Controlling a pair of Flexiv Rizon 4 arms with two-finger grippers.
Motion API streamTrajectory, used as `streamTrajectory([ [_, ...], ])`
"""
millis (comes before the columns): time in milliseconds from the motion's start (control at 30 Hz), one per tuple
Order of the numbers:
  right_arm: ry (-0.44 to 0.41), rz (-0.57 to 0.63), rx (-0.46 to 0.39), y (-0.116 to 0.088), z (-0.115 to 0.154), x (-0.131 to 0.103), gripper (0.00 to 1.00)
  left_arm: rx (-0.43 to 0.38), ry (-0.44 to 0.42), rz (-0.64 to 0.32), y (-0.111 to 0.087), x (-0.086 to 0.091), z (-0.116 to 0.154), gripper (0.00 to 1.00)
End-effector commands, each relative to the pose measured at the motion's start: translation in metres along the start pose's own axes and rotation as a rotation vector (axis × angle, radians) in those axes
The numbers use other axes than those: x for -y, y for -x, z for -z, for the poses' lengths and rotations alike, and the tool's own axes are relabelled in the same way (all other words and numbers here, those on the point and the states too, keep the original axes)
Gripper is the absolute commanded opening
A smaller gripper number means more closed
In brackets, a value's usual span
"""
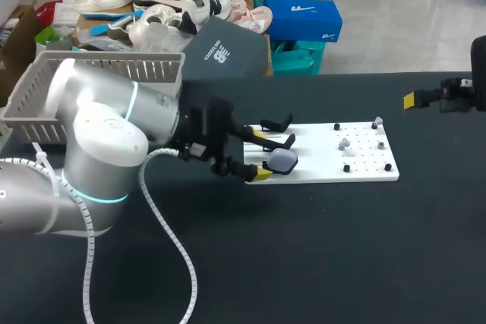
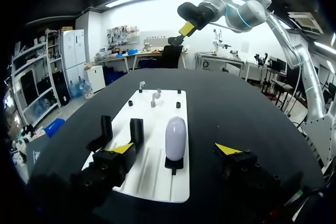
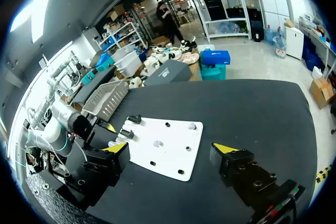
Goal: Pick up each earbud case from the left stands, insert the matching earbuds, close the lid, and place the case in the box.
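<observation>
A pale grey earbud case (image 1: pixel 282 161) stands upright on a black stand at the left end of the white board (image 1: pixel 319 168). My left gripper (image 1: pixel 260 156) is open around it, one yellow tip on each side, neither touching. From the left wrist, the case (image 2: pixel 176 136) sits between the spread fingers of that gripper (image 2: pixel 174 149), beside two empty black stands (image 2: pixel 137 129). Small earbuds (image 1: pixel 344 143) rest on pegs at the board's right end. My right gripper (image 1: pixel 414 99) hovers open above the table's far right, holding nothing; in its own view the board (image 3: pixel 163 150) lies ahead to its left.
A grey slotted basket (image 1: pixel 83 85) sits at the table's back left, behind my left arm, with a black shoe box (image 1: pixel 224 51) beside it. Black pegs (image 1: pixel 346 168) dot the board's right end. The dark tabletop (image 1: pixel 319 248) stretches in front of the board.
</observation>
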State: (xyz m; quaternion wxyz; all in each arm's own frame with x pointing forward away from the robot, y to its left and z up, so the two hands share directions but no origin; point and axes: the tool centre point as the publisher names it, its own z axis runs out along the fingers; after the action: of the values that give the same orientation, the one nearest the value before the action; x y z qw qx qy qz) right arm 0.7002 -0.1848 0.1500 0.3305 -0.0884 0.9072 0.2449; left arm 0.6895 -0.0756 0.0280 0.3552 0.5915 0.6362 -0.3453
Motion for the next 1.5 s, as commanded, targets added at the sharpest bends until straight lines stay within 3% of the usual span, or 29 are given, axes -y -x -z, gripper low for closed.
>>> streamTrajectory([
  [33, 0.000, 0.001, 0.000, 0.000, 0.000, 0.000, 1.00, -0.001, -0.007, 0.009, 0.002, -0.002, -0.006, 1.00],
  [433, 0.000, 0.001, 0.000, 0.000, 0.000, 0.000, 1.00, -0.008, -0.019, 0.034, 0.002, 0.003, -0.012, 0.98],
  [533, 0.000, 0.001, 0.000, 0.000, 0.000, 0.000, 1.00, -0.013, -0.023, 0.041, 0.002, 0.002, -0.013, 0.94],
  [600, 0.000, 0.001, 0.000, 0.000, 0.000, 0.000, 1.00, -0.014, -0.024, 0.042, 0.002, 0.001, -0.014, 0.73],
  [933, 0.000, 0.001, 0.000, 0.000, 0.000, 0.000, 1.00, -0.025, -0.028, 0.033, 0.002, 0.003, -0.018, 0.76],
  [967, 0.000, 0.001, 0.000, 0.000, 0.000, 0.000, 1.00, -0.026, -0.029, 0.033, 0.002, 0.004, -0.019, 0.74],
  [1067, 0.000, 0.001, 0.000, 0.000, 0.000, 0.000, 1.00, -0.028, -0.032, 0.031, 0.002, 0.004, -0.019, 0.56],
  [1233, 0.000, 0.001, 0.000, 0.000, 0.000, 0.000, 1.00, -0.030, -0.035, 0.029, 0.002, 0.004, -0.020, 0.49],
  [1500, 0.000, 0.001, 0.000, 0.000, 0.000, 0.000, 1.00, -0.035, -0.029, 0.038, 0.002, 0.002, -0.021, 0.46],
])
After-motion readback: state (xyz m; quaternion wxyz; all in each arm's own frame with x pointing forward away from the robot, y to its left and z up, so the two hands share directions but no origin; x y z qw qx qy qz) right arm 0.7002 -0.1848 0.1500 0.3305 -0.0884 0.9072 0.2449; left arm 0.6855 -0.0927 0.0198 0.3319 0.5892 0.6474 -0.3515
